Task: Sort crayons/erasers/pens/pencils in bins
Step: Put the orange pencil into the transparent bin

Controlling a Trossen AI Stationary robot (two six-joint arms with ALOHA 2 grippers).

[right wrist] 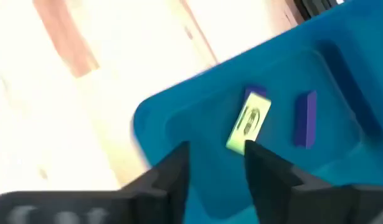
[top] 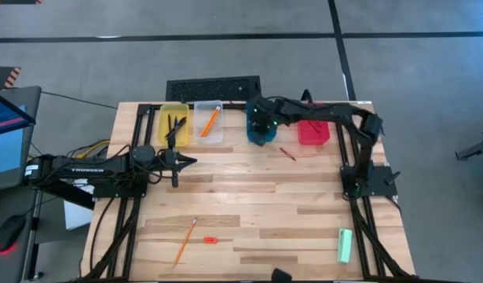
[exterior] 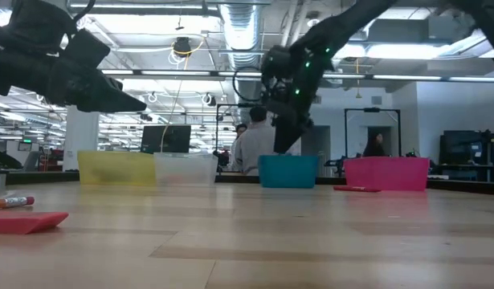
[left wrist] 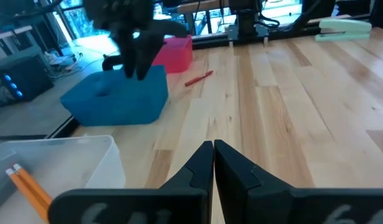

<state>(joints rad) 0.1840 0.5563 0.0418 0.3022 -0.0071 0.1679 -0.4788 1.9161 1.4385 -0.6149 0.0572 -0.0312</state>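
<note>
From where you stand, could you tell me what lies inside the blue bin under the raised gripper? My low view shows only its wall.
Observer: A yellow eraser and a blue eraser lie apart on the floor of the blue bin.
Operator: Thank you. Are that gripper's jaws holding anything?
Observer: No. The right gripper hangs over the bin with its jaws apart and nothing between them.
Operator: And what is in the clear bin?
Observer: Orange pencils lie in the clear bin.
</note>
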